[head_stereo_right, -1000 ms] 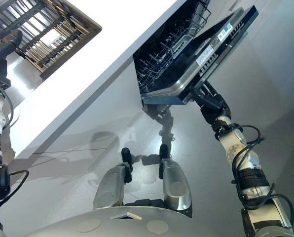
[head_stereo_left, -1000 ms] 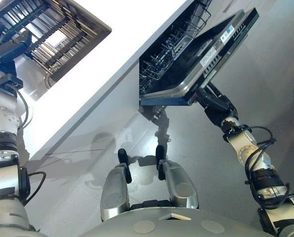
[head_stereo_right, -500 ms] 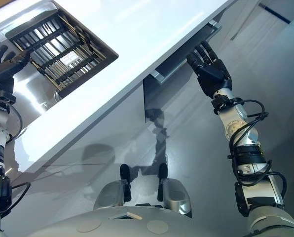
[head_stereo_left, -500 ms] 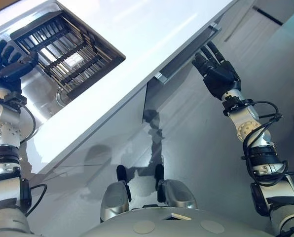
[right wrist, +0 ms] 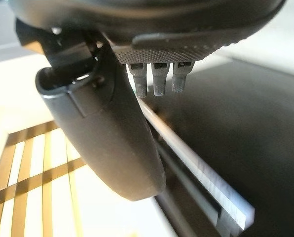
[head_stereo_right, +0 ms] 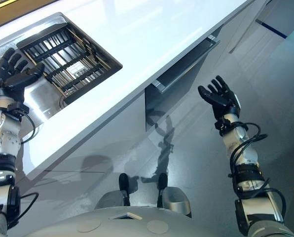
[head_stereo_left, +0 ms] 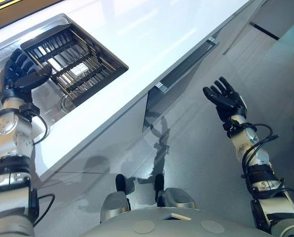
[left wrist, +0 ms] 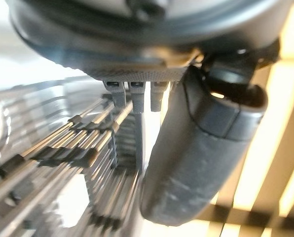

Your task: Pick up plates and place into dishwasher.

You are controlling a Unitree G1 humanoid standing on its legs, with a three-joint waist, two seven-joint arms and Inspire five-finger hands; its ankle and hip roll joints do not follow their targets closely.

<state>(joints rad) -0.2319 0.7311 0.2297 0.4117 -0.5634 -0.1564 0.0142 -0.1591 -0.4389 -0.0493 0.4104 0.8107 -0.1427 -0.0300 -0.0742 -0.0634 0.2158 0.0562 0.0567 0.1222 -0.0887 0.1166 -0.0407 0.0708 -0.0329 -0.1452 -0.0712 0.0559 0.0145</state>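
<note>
The right hand (head_stereo_left: 227, 98) is held up in the air with its fingers straight and spread wide, and nothing is gripped in it. It is kept apart from the dishwasher door (head_stereo_left: 159, 106), which is seen just ahead of it, standing upright under the edge of the counter (head_stereo_left: 152, 34). Whether the door is fully closed cannot be told. The long bar handle (head_stereo_left: 186, 66) along the door's top is left untouched. It is seen past the hand in the right wrist view.

The left hand (head_stereo_left: 19, 76) is raised over the sink (head_stereo_left: 53, 106), with its fingers loosely bent and nothing held. A dark wire rack (head_stereo_left: 73, 59) is set in the sink just beside this hand, and its bars are seen close up in the left wrist view. A pale patch (head_stereo_left: 77, 70) is seen through the bars of the rack. Whether it is a plate cannot be told.
</note>
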